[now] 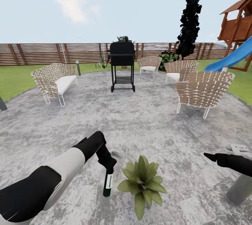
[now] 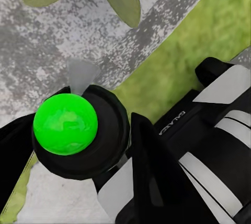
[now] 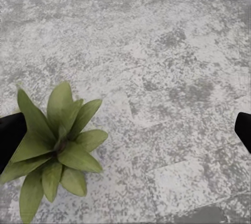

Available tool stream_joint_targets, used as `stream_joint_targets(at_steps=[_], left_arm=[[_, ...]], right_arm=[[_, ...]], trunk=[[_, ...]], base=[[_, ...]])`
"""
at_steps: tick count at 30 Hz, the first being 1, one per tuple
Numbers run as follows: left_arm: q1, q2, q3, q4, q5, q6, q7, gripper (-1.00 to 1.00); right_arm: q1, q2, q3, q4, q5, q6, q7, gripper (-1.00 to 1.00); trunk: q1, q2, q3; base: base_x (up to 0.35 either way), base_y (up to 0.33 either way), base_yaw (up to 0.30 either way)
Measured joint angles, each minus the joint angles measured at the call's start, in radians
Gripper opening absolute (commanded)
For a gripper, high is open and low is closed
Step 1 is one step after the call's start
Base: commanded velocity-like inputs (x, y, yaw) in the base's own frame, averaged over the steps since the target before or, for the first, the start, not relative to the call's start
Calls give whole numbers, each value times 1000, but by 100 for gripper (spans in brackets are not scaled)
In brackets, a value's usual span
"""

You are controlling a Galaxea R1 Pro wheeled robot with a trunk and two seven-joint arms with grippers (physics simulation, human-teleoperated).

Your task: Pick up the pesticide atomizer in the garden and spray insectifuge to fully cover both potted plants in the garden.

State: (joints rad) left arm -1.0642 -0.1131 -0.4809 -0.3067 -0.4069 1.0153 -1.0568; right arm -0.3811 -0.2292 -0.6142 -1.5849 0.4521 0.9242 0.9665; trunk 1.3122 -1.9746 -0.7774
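The pesticide atomizer (image 1: 107, 184) hangs with its long axis near vertical, base down, just left of the potted plant (image 1: 142, 179) on the paved patio (image 1: 147, 120). The left pincer (image 1: 109, 164) is clamped on its upper end. The plant lies to the bottle's right, so the nozzle likely needs turning that way. The right pincer (image 1: 212, 155) hovers farther right, its fingers spread wide, holding nothing.
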Motion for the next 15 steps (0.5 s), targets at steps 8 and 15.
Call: stream_joint_targets(at_steps=[8,15], left_arm=[[0,-6,-7,0,0,0,-1,-100],[-1,-5,-6,0,0,1,-1,-100]], right_arm=[[0,-2,-7,-1,-3,1,3,100],[0,-2,-4,-1,-3,2,3,100]], trunk=[[0,0,0],[0,0,0]], base=[[65,29,0],[191,1,0]])
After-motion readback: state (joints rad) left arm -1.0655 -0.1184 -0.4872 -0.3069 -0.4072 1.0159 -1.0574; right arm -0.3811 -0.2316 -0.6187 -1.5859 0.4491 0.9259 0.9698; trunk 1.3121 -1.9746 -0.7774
